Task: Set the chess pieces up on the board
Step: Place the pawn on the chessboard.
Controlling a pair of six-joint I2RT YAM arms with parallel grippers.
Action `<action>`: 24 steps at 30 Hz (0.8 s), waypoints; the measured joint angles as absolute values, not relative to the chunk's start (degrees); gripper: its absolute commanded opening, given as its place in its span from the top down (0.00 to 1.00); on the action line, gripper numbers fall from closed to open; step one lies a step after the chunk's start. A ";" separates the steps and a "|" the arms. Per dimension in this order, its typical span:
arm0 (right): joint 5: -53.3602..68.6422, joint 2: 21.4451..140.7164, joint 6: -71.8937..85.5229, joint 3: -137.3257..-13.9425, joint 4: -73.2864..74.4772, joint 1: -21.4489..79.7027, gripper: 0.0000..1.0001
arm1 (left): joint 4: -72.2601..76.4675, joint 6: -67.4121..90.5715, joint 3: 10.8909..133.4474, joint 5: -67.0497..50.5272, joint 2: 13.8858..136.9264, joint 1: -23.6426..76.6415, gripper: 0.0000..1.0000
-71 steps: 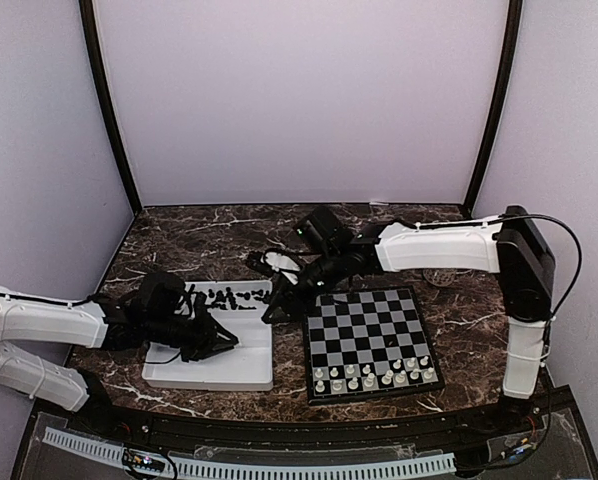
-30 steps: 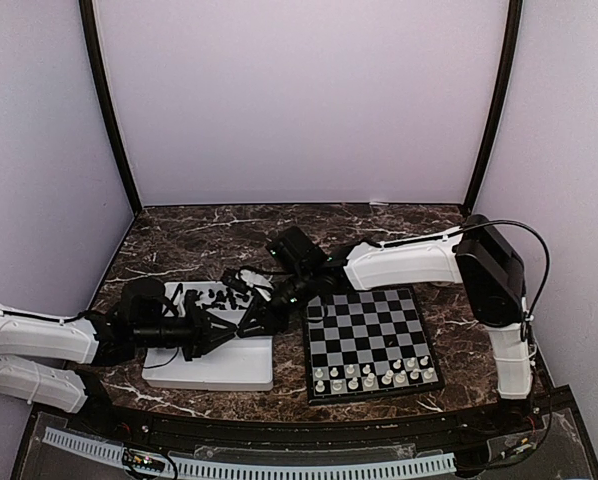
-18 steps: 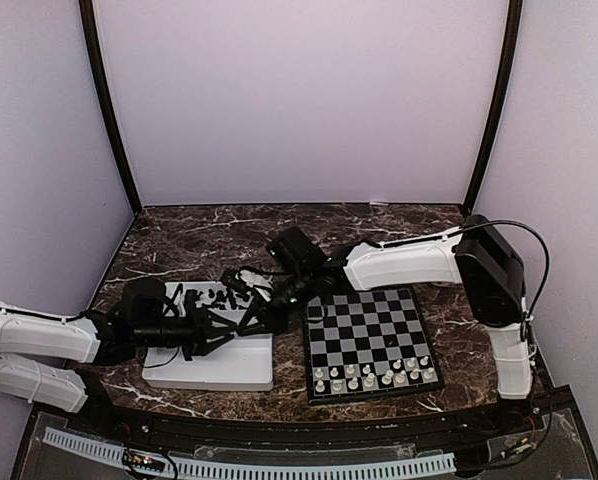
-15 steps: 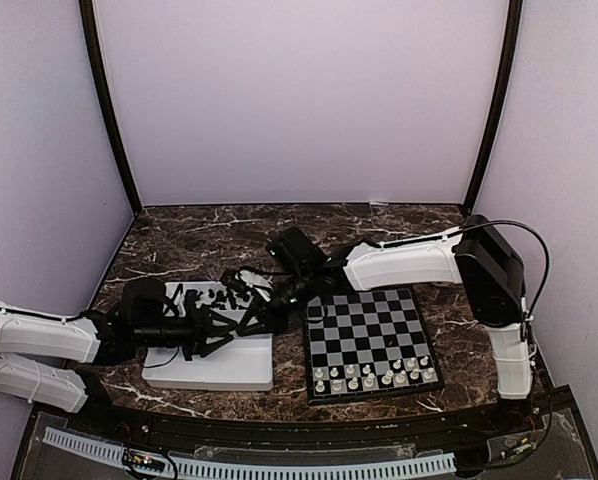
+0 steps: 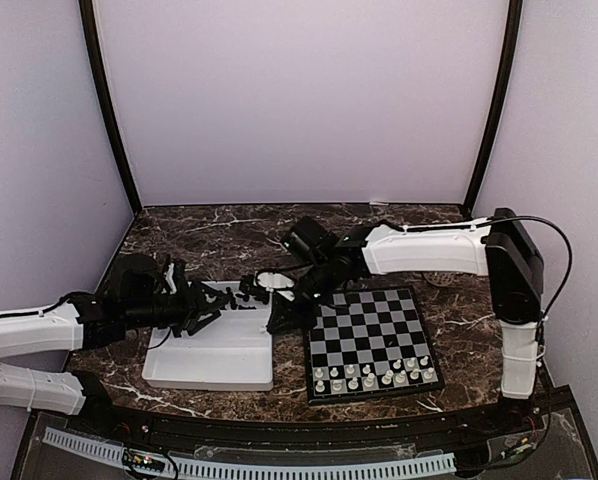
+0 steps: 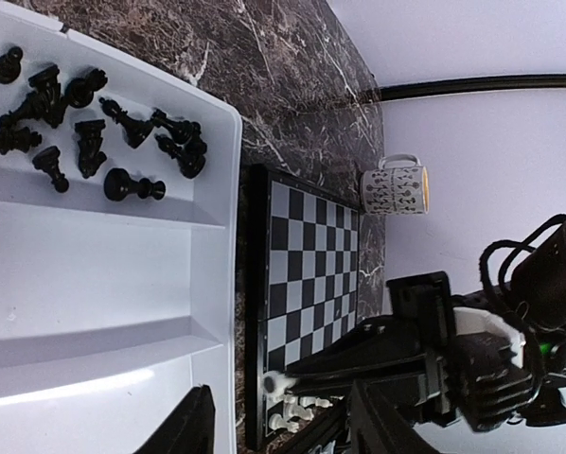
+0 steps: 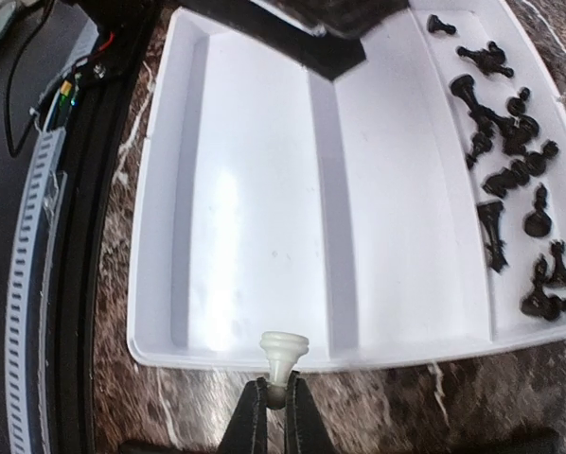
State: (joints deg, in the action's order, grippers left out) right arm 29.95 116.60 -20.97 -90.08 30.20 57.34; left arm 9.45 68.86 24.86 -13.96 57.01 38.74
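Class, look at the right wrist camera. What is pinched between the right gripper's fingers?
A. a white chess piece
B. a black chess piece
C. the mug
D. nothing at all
A: the right gripper is shut on a white chess piece, whose pale base shows just above the fingertips, while the black pieces lie in the white tray.

This is a robotics lab test cell rather than a lived-in room. Plain pale lilac panels [image 5: 299,100] close in the bench [image 5: 209,235] on three sides, joined by black corner posts [image 5: 109,110]. Two white-and-black robot arms, left [image 5: 29,330] and right [image 5: 429,248], stand at the bench's near edge, where a slotted cable duct [image 5: 249,466] and a small wired circuit board [image 5: 144,462] run. On the marble-patterned top sit a chessboard [image 5: 369,330], a white compartment tray [image 5: 219,360] and a mug [image 6: 394,186].
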 measured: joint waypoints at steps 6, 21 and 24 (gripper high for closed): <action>22.57 110.65 -33.58 -90.30 45.91 51.92 1.00 | 2.33 63.55 27.27 -10.90 56.82 38.35 0.49; -1.10 108.14 -50.94 -85.19 76.16 50.61 1.00 | -3.99 56.71 30.92 -8.29 57.78 37.39 0.49; -3.31 109.43 -50.65 -85.17 78.11 50.87 1.00 | -4.03 56.69 30.92 -8.29 57.69 37.39 0.49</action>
State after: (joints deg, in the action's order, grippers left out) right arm -3.31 109.43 -50.65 -85.17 78.11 50.87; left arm -4.03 56.69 30.92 -8.29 57.69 37.39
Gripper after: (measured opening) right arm 0.039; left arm 0.514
